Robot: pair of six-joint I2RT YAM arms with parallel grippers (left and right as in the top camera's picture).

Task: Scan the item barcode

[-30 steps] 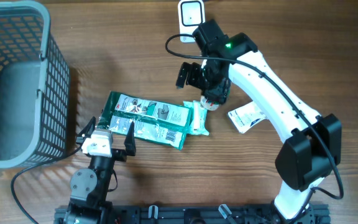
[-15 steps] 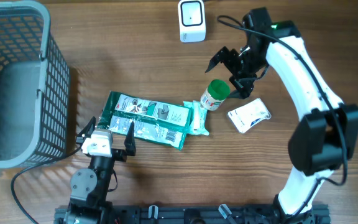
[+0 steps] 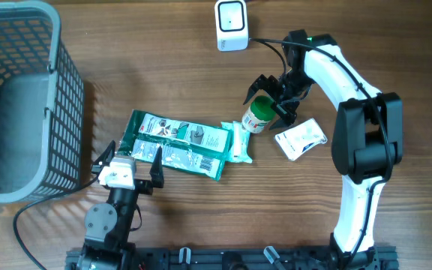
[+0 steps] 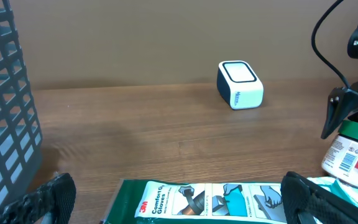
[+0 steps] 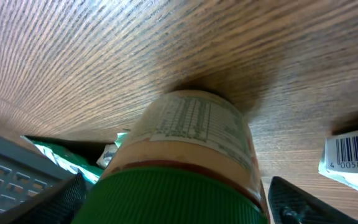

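Note:
A jar point(image 3: 259, 114) with a green ribbed lid and a pale printed label stands on the wooden table. My right gripper point(image 3: 270, 103) is open, one finger on each side of the lid. In the right wrist view the jar point(image 5: 191, 143) fills the space between the fingers point(image 5: 294, 202), and a gap shows at the right finger. The white scanner box point(image 3: 231, 24) stands at the back edge, also seen as the scanner point(image 4: 240, 84) in the left wrist view. My left gripper point(image 3: 132, 156) is open, well above the near end of a green glove package point(image 3: 175, 144).
A grey mesh basket point(image 3: 21, 105) fills the left side. A white packet with a barcode point(image 3: 300, 139) lies right of the jar. A small white and green pouch point(image 3: 238, 142) lies between the jar and the glove package. A black cable runs along my right arm.
My right gripper swung right, away from the scanner, then came back down over the jar, with its fingers now on both sides of the lid. The left arm has not moved.

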